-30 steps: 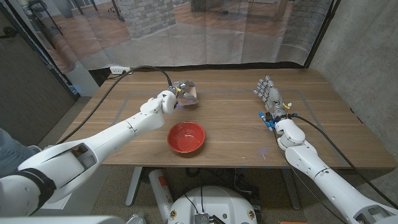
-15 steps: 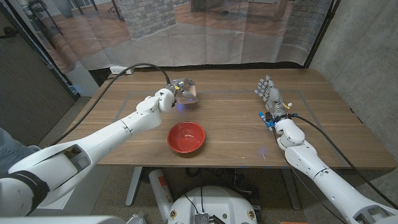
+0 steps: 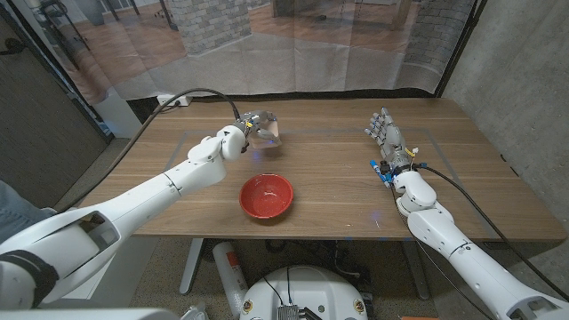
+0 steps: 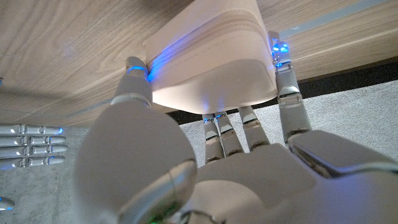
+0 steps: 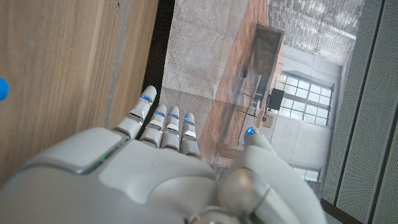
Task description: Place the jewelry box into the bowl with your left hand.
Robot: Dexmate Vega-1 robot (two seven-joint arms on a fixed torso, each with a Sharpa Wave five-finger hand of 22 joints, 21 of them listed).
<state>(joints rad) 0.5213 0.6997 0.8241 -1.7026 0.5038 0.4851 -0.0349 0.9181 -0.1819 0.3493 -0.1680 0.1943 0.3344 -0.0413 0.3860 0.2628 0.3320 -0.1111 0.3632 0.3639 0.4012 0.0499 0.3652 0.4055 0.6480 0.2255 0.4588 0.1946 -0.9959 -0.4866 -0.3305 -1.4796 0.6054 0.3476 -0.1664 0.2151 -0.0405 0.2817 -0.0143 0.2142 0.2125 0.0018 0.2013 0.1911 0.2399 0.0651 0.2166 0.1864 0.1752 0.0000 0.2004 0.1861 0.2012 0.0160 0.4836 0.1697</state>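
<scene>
Left wrist view: fingers (image 4: 288, 93) of left hand (image 3: 238, 138) clasp jewelry box (image 3: 265, 129) both sides, box above table (image 3: 338, 191) beyond bowl (image 3: 266, 195). Transport step, I judge. Next: carry toward me over bowl, lower, release. Right hand (image 3: 386, 135) idle, fingers extended, empty.

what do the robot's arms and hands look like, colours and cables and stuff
Both arms have smooth white rounded shells with dark joints. The left hand and right hand are silvery grey with segmented metal fingers, with small blue lights glowing at the fingertips. A black cable loops from each wrist, and the right wrist carries a blue fitting.
</scene>
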